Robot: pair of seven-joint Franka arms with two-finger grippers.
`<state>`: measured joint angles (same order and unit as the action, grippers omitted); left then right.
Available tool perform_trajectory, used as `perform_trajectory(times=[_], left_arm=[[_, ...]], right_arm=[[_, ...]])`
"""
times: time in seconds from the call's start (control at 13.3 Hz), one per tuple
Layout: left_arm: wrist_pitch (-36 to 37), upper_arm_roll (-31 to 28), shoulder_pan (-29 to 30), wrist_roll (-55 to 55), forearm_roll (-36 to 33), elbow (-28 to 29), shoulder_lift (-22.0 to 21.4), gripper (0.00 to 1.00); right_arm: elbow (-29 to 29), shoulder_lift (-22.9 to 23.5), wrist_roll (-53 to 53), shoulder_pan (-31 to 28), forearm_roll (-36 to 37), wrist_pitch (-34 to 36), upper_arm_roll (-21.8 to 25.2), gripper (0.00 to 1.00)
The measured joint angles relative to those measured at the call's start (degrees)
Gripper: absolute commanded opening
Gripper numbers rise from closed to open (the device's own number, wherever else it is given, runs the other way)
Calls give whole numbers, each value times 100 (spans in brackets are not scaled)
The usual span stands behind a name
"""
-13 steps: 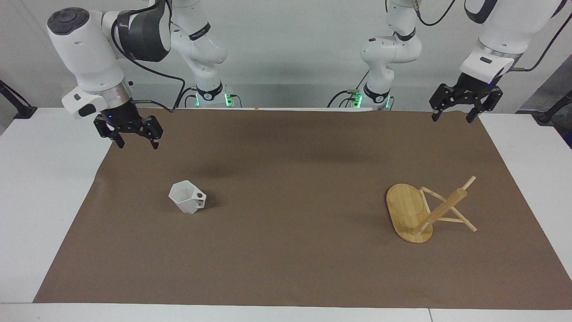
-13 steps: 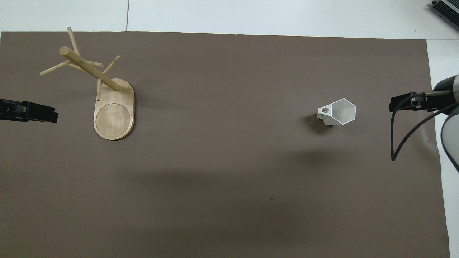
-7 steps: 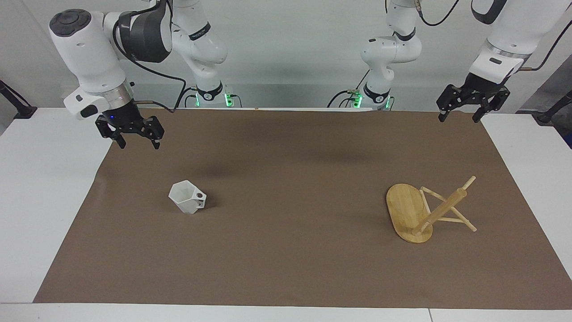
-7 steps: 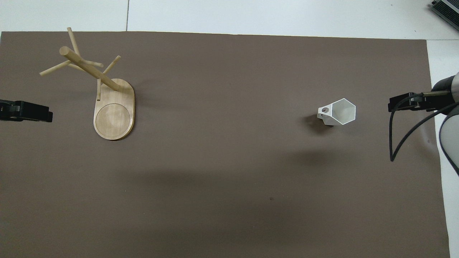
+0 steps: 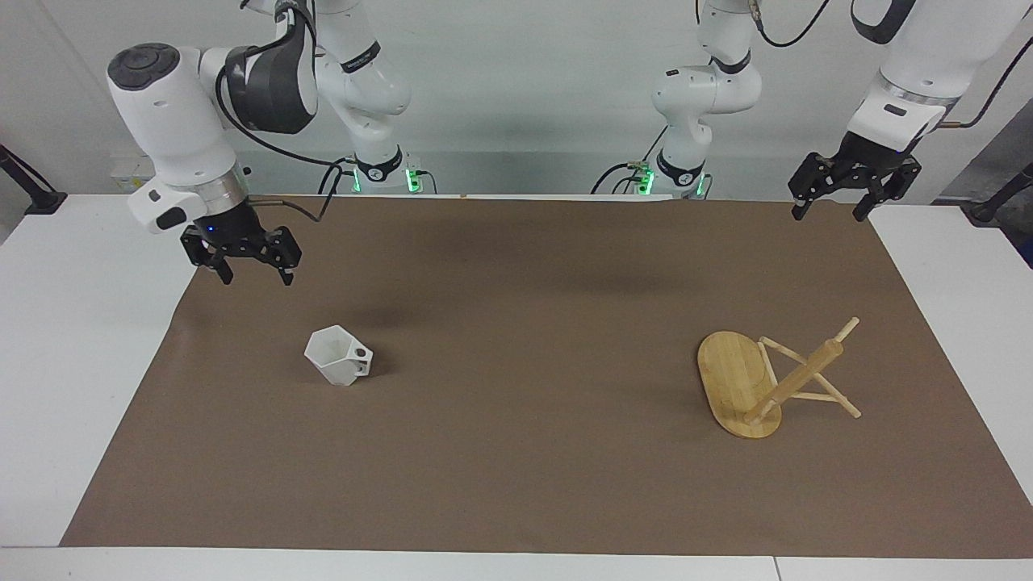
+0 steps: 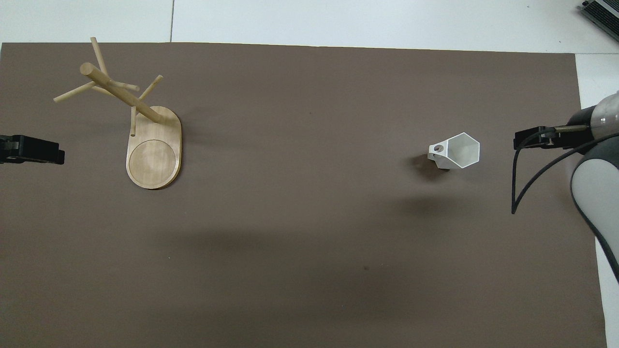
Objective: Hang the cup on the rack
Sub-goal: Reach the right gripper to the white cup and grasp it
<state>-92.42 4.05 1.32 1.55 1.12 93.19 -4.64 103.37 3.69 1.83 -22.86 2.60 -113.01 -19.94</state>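
The white faceted cup (image 5: 338,355) stands on the brown mat toward the right arm's end, its handle pointing toward the table's middle; it also shows in the overhead view (image 6: 457,151). The bamboo rack (image 5: 771,379) stands toward the left arm's end, its post at the end of the oval base farther from the robots, and it shows in the overhead view too (image 6: 145,130). My right gripper (image 5: 254,274) is open and empty, in the air over the mat's edge beside the cup (image 6: 526,139). My left gripper (image 5: 835,210) is open and empty, over its end of the mat.
The brown mat (image 5: 516,452) covers most of the white table (image 5: 73,323). Bare white table borders the mat at both ends. A black cable (image 6: 522,193) loops off the right wrist.
My right gripper has come lower and a little toward the cup. My left gripper drew slightly outward toward its end of the table. Cup and rack have not moved.
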Motion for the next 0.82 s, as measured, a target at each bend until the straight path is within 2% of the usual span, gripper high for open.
perform_trajectory(times=[0.15, 0.45, 0.82], left_arm=[[0, 0, 0, 0, 0, 0, 0, 100], [1, 0, 0, 0, 0, 0, 0, 100], [129, 1, 0, -1, 0, 13, 0, 100]], right_arm=[[175, 310, 0, -1, 0, -528, 6, 100], [231, 782, 0, 74, 0, -1072, 2, 100], [473, 1002, -38, 178, 0, -1601, 2, 100]])
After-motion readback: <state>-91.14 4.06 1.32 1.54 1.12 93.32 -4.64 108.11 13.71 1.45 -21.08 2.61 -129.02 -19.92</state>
